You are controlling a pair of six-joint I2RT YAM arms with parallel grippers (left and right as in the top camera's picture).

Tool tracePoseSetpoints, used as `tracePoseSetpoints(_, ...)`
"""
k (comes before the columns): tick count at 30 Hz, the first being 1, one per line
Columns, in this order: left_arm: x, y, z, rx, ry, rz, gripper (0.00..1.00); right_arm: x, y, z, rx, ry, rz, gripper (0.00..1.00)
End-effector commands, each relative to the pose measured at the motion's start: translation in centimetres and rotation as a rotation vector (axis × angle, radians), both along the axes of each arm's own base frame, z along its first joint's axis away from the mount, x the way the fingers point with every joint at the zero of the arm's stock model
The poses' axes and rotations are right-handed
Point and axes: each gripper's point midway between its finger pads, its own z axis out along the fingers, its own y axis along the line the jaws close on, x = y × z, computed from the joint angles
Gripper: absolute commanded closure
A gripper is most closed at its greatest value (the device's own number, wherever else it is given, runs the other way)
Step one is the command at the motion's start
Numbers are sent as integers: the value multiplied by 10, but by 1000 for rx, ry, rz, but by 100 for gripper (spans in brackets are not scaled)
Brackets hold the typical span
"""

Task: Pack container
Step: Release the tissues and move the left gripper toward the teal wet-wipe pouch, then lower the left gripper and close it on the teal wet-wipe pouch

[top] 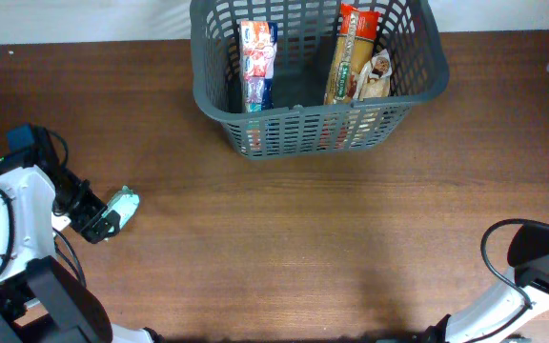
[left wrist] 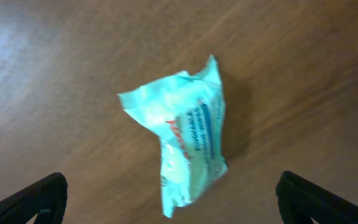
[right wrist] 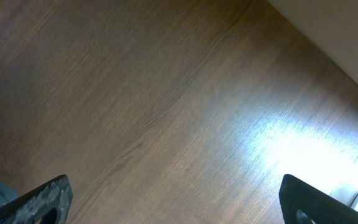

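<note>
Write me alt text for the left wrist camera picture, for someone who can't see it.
A crumpled pale green packet with blue and red print lies on a brown wooden table. The left pincer is open, one dark fingertip at each bottom corner of the picture, neither touching the packet.

The basket [top: 313, 129] stands on the table [top: 303, 257] at the far edge, slightly right of centre. Inside it, a box [top: 257, 65] stands on end in the left part. A long packet [top: 349, 52] lies in the right part, with a small packet [top: 377, 78] touching its right side. A pouch [top: 122, 203] lies on the table near the left edge, well apart from the basket. The left gripper [top: 103, 221] hovers above the pouch. The right arm [top: 541, 272] occupies the near right corner.
</note>
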Motion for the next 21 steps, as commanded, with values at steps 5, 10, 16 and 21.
tracePoseSetpoints(5, 14, -5, -22, -20, 14, -6, 1, -2, 1, 3, 0, -10, -9, 1)
tracePoseSetpoints(10, 22, -9, -39, -41, 60, -27, 1, -2, 1, 3, 0, -10, -9, 1)
tracePoseSetpoints(16, 30, -7, -49, -47, 90, -34, 1, -2, 1, 3, 0, -10, -9, 1)
tracePoseSetpoints(21, 23, 4, -52, 16, 135, -33, 1, -2, 1, 3, 0, -10, -9, 1)
